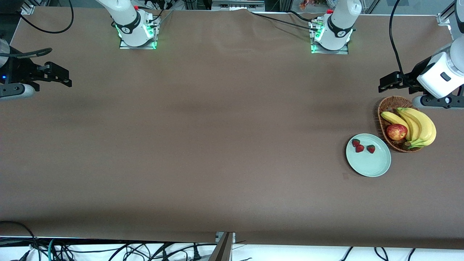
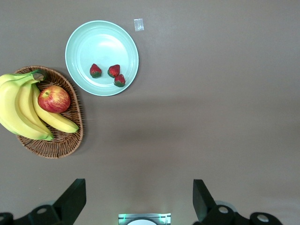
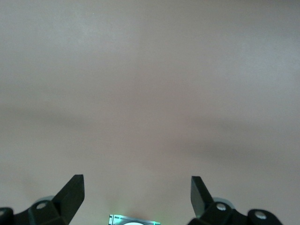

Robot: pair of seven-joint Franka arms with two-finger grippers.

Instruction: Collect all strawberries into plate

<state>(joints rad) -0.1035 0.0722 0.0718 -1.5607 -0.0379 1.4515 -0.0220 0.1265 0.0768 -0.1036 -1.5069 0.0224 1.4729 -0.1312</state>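
Strawberries (image 1: 359,148) lay three together on the plate (image 1: 369,165), bunched toward its rim farther from the front camera. Largest, the table (image 1: 203,145) stretched bare and brown across its middle. A basket (image 1: 385,116) of bananas (image 1: 420,127) and an apple (image 1: 396,132) sat beside the plate, apparently touching it. The left gripper (image 2: 139,197) hung spread over the table's edge at that arm's end, by the basket. The right gripper (image 3: 138,194) waited, spread, over the right arm's end.
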